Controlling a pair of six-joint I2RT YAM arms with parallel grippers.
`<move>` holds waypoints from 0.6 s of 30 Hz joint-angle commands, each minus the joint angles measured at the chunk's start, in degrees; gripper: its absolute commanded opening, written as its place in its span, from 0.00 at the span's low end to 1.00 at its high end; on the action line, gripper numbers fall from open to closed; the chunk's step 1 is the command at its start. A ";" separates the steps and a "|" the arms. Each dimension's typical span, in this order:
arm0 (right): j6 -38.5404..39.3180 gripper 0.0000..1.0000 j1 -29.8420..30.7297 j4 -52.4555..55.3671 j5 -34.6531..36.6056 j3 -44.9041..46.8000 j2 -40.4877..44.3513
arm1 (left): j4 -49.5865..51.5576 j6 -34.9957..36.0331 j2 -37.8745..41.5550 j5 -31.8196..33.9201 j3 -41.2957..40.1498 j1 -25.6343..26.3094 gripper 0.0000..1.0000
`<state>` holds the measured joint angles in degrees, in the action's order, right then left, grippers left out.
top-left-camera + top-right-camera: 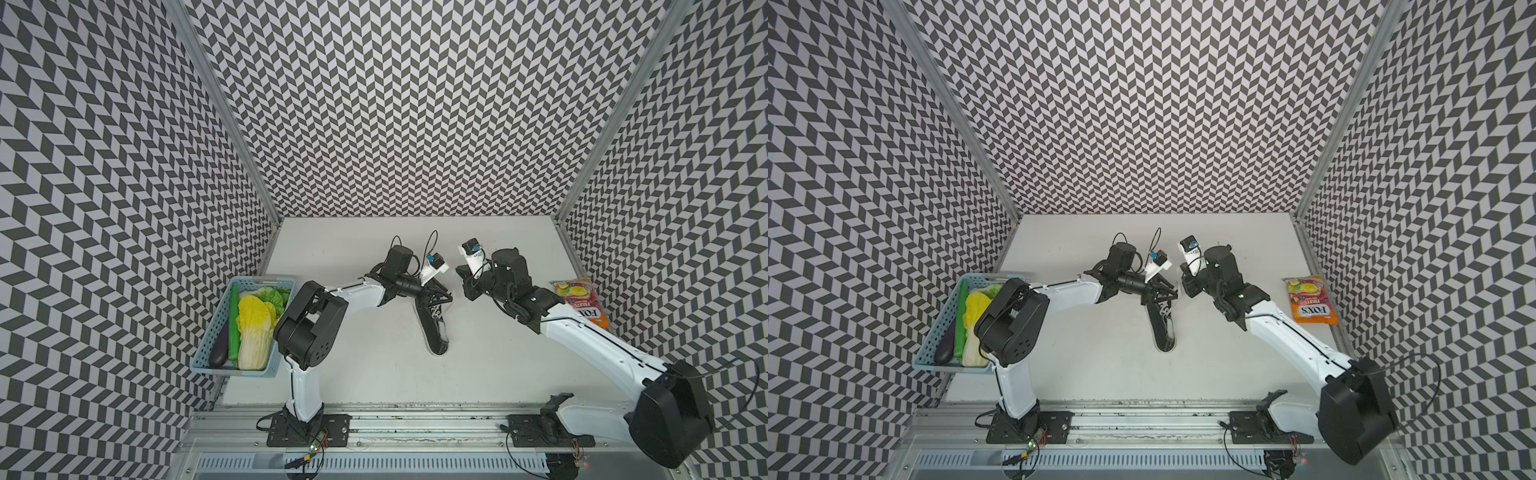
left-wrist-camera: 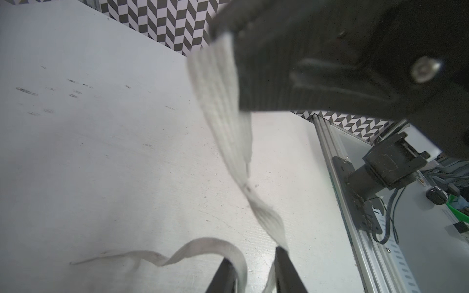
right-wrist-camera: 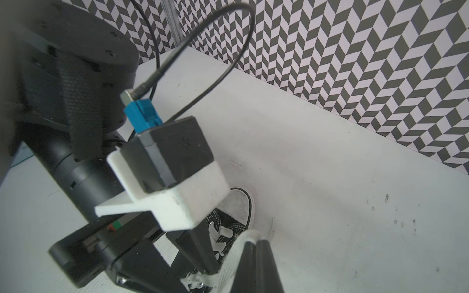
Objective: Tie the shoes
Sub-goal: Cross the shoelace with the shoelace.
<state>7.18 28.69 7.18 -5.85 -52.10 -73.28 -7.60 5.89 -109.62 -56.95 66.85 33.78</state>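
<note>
The shoe (image 1: 434,332) (image 1: 1165,332), a black sneaker with a white sole edge, lies mid-table in both top views. Its white toe cap (image 3: 238,200) shows in the right wrist view. My left gripper (image 1: 440,297) (image 2: 252,256) hovers over the laced part. Its fingers stand apart, and strands of the white lace (image 2: 228,126) run loosely through the gap. My right gripper (image 1: 461,276) (image 3: 256,241) is just to the right of the shoe. It is shut on the lace (image 3: 233,256), which stretches from it down to the left fingers.
A blue basket (image 1: 232,372) of vegetables stands at the table's left edge beside the left arm. An orange candy bag (image 1: 582,307) lies by the right wall. Patterned walls close three sides, and a metal rail (image 1: 415,415) runs along the front.
</note>
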 commanded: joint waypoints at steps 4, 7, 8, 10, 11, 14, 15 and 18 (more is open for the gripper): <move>-1.03 0.00 -1.18 -3.17 0.44 -0.55 -1.76 | -1.40 -0.79 0.23 0.31 -0.30 0.28 0.10; -1.28 0.00 -1.35 -3.14 1.26 -0.38 -2.22 | -4.31 -2.25 1.69 2.29 -2.47 -0.15 0.09; -1.39 0.00 -1.48 -3.01 1.50 -0.37 -2.40 | -5.80 -3.02 2.48 2.76 -3.54 -0.44 0.09; -1.63 0.00 -1.62 -3.09 1.64 -0.24 -2.47 | -7.88 -4.22 3.58 3.38 -5.14 -0.92 0.09; -1.68 0.00 -1.62 -3.10 1.63 -0.20 -2.40 | -8.13 -4.31 3.87 3.43 -5.58 -1.17 0.10; -1.75 0.00 -1.65 -3.22 1.28 -0.09 -2.44 | -6.53 -3.53 3.64 2.87 -5.35 -1.26 0.11; -1.73 0.00 -1.70 -3.22 0.96 -0.10 -2.40 | -6.47 -3.57 3.47 2.30 -5.37 -1.22 0.12; -1.82 0.00 -1.70 -3.22 -0.81 -0.20 -2.40 | -6.56 -4.00 2.95 0.92 -4.99 -1.09 0.16</move>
<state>5.96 27.29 7.18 -5.17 -52.10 -75.37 -12.64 2.31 -108.20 -54.63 61.58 32.71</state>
